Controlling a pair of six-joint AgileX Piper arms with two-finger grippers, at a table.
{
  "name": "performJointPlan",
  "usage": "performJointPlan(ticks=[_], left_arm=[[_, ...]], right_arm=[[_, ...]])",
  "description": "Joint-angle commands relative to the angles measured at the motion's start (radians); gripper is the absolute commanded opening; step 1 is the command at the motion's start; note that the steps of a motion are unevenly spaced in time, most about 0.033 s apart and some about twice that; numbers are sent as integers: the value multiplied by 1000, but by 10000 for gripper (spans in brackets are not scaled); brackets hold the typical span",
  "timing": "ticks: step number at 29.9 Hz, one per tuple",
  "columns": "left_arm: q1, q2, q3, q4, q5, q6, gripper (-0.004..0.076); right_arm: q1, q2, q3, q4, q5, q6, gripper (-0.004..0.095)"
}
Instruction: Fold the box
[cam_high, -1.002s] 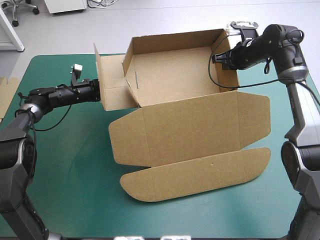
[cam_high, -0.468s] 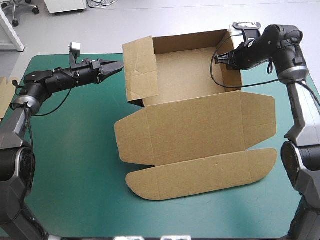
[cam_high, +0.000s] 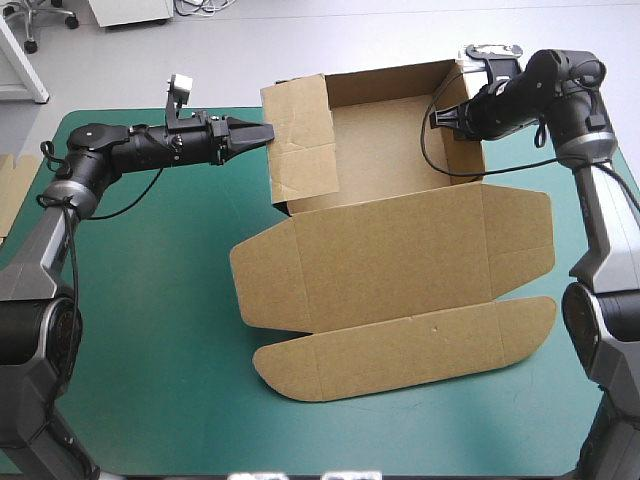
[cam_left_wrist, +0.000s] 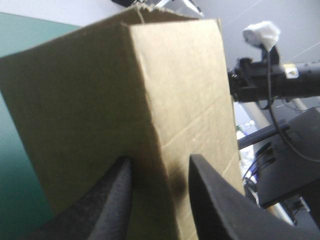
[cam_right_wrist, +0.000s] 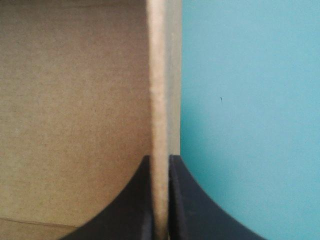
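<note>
The brown box (cam_high: 400, 250) lies on the teal-green cover as an open tray with raised walls, its lid spread flat toward the near edge. My left gripper (cam_high: 262, 132) presses its tips against the outside of the upright left wall (cam_high: 300, 140). In the left wrist view the left gripper (cam_left_wrist: 160, 167) stands slightly open, the wall's (cam_left_wrist: 100, 90) vertical crease just ahead between the fingers. My right gripper (cam_high: 447, 118) reaches over the tray's far right corner. In the right wrist view the right gripper (cam_right_wrist: 160, 160) is shut on the right wall's (cam_right_wrist: 161, 75) edge, with the tray's inside to one side.
An edge of more brown board (cam_high: 15, 190) shows at the table's left edge. Bare teal-green cover (cam_high: 150, 320) lies left of the box and along the near edge. The curved lid flap (cam_high: 400, 350) reaches toward the table's front.
My left arm rose and swept right, swinging the left wall from lying outward to upright. The box slid slightly right. The right gripper kept its hold.
</note>
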Motion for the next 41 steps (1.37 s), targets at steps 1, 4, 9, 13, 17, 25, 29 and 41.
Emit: performJointPlan(ticks=[1,4,9,13,17,25,29,41], left_arm=[[-14,-65,-59,81,107,-62,274],[-21,-80,-59,147,107,-80,274],[-31,-86,-65,139,82,-115,288],[-56,-86,-65,186,27,-147,288],[-83,-86,-65,209,-21,-169,288],[-136,-86,-139,353,-80,-247,307],[-138,-86,-185,435,-85,-289,374],[-138,-86,-256,560,-172,-418,430]], right_arm=[[-3,-58,-29,46,-45,16,-17],[-3,-58,-29,48,-43,18,-17],[-3,-58,-29,57,-41,35,-17],[-3,-58,-29,71,-39,48,-17],[-3,-58,-29,73,-34,59,-17],[14,-58,-29,73,-22,65,-17],[18,-58,-29,78,-22,74,-17],[18,-58,-29,91,-7,118,-16]])
